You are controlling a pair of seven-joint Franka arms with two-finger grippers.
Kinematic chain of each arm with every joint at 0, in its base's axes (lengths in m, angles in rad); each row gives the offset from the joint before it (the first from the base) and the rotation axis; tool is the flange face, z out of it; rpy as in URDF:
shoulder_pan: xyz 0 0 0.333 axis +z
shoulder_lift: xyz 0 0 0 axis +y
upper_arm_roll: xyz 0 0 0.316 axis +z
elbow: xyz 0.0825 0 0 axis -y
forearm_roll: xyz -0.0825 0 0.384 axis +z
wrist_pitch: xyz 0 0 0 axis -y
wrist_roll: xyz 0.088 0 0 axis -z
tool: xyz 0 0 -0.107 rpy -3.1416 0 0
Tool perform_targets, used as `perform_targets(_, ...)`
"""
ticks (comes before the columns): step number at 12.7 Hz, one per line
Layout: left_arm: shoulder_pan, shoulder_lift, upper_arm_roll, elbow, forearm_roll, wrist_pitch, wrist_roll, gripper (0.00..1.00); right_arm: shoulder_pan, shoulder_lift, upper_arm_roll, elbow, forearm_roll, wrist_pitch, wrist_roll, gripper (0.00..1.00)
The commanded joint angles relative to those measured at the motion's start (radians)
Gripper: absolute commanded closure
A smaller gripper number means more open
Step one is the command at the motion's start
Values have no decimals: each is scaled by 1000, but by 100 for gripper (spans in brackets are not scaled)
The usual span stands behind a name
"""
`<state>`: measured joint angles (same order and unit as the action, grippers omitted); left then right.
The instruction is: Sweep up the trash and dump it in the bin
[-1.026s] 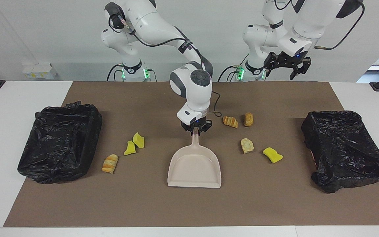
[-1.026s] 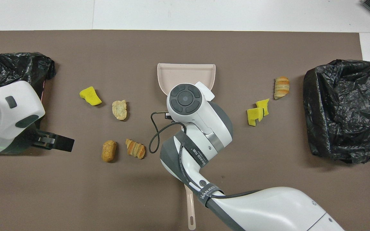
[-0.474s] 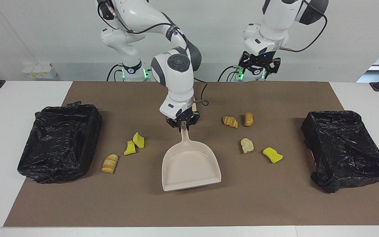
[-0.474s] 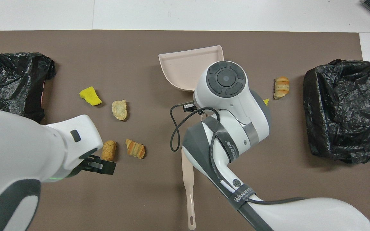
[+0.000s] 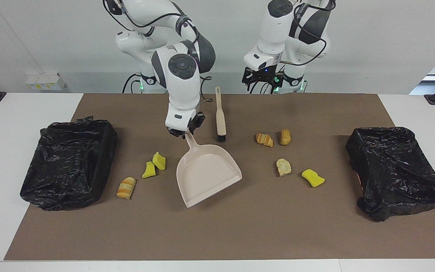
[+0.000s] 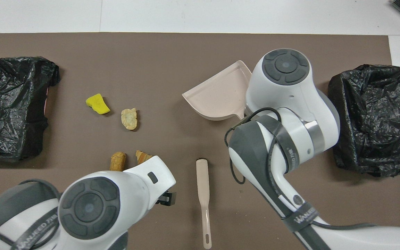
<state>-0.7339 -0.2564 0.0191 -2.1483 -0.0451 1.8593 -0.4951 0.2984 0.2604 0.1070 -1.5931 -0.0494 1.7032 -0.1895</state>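
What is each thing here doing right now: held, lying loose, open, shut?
Dustpan: handle gripped by the right end effector, pan turned at a slant above the mat.
Brush: lying loose on the mat, nobody holding it.
Trash: seven chunks scattered on the mat, none in the dustpan.
Two bins: lined with black bags, nothing visible inside.
Right end effector: shut on the dustpan.
Left end effector: open, empty, raised near the brush handle.

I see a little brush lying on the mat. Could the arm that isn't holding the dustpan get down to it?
Probably yes. The left gripper hangs open above the mat's edge nearest the robots, close to the brush. Nothing lies between them; the right gripper holds the dustpan beside it.
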Motion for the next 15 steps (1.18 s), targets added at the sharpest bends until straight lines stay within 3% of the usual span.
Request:
perform_targets(1,-90,-41,16,-113,-45,112,-132,0,-62,-98,7,-122,-1,4,-222,100)
perform_targets(3,-200,33,18,-130,-50,170,-210,0,-111,-109,7,-155,-18,15,-400,100)
perform_targets(5,-293,68,18,-188,-50,306,-320,0,-156,-110,7,-172,-27,30,-583,100)
perform_targets(7,-363,120,18,-206,-50,386,-400,0,-182,-130,7,-230,-55,111,-742,100)
perform_targets(10,-395,167,15,-209,-51,445,-410,0,-203,-207,7,-399,-122,273,-801,100)
perform_targets(12,-406,204,12,-219,-55,458,-413,0,-188,-227,8,-438,-132,315,-803,100)
perform_targets(13,-427,250,12,-217,-55,490,-413,4,-177,-227,8,-438,-153,322,-803,100)
perform_targets(14,-420,261,15,-213,-55,498,-405,15,-174,-225,10,-436,-167,326,-804,100)
perform_targets(15,-414,264,18,-199,-55,494,-395,18,-170,-225,10,-435,-171,331,-809,100)
